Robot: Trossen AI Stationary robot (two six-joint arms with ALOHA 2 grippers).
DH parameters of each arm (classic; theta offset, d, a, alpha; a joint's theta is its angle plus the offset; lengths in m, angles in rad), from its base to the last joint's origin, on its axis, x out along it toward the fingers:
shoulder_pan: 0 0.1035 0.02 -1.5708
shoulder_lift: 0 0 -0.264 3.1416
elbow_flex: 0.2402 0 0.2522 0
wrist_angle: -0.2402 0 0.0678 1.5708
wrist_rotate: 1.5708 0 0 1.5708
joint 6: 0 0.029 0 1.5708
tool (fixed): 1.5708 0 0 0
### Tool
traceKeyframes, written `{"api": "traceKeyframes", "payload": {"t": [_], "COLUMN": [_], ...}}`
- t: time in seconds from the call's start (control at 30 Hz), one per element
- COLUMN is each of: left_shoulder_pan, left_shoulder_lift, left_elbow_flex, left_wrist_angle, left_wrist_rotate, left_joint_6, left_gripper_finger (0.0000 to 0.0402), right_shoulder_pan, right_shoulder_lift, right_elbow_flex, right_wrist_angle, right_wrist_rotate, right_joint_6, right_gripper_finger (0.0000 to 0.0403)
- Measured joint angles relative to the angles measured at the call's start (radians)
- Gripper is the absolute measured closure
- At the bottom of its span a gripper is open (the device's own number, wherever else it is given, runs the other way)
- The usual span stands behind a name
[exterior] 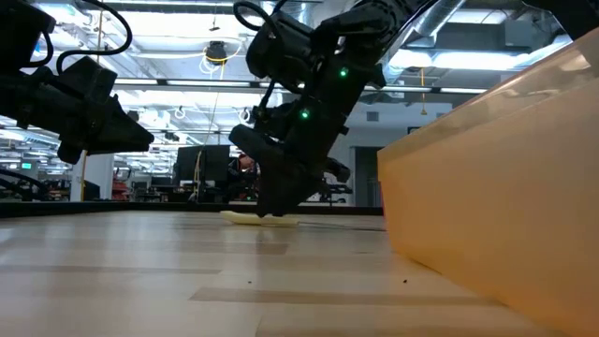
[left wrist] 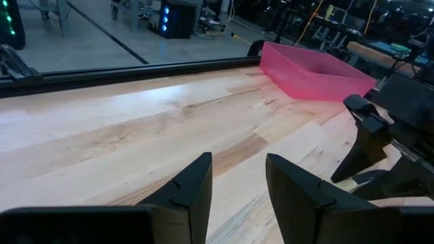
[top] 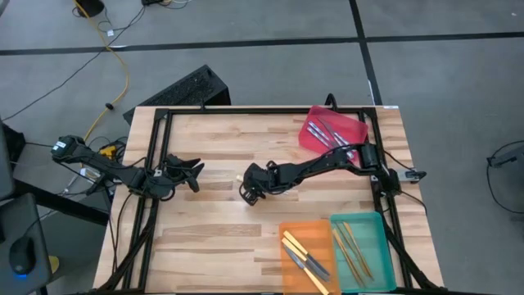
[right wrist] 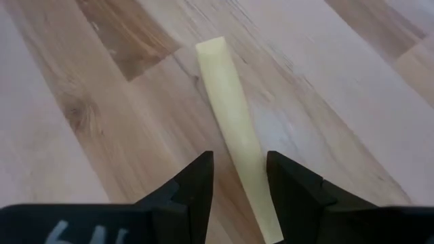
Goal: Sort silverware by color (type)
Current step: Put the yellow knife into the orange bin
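A yellow-handled utensil [right wrist: 224,95] lies flat on the wooden table near its middle, and shows as a pale strip [exterior: 245,218] in the low view. My right gripper [right wrist: 237,169] is open just above it, slanting down, with one finger on either side of the handle. No touch shows. My left gripper [top: 195,172] waits open at the table's left side, nothing between its fingers [left wrist: 193,186]. More silverware lies sorted in the trays: blue-handled pieces [top: 327,131], yellow-handled pieces [top: 304,256] and wood-coloured pieces [top: 354,246].
The red tray [top: 354,124] stands at the far right. The orange tray [top: 288,231] and the teal tray [top: 378,223] stand side by side at the near right. A black frame [top: 155,164] edges the table. Bare wood stretches between the two arms.
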Motion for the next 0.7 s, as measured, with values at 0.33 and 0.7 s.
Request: {"api": "traceKeyframes", "payload": {"t": [0.33,0.7], "left_shoulder_pan": [0.0,0.0], "left_shoulder_lift": [0.0,0.0], "left_elbow_flex": [0.0,0.0], "left_wrist_angle": [0.0,0.0], "left_wrist_rotate": [0.001,0.003], "left_joint_6": [-0.015,-0.016], "left_gripper_finger": [0.028,0.028], "right_shoulder_pan": [-0.001,0.005], "right_shoulder_lift": [-0.006,-0.008], "right_elbow_flex": [-0.081,-0.096], "right_wrist_angle": [0.053,0.057], "right_wrist_rotate": [0.014,0.041], "right_joint_6": [-0.003,0.001], "right_gripper_finger": [0.0264,0.0357]}}
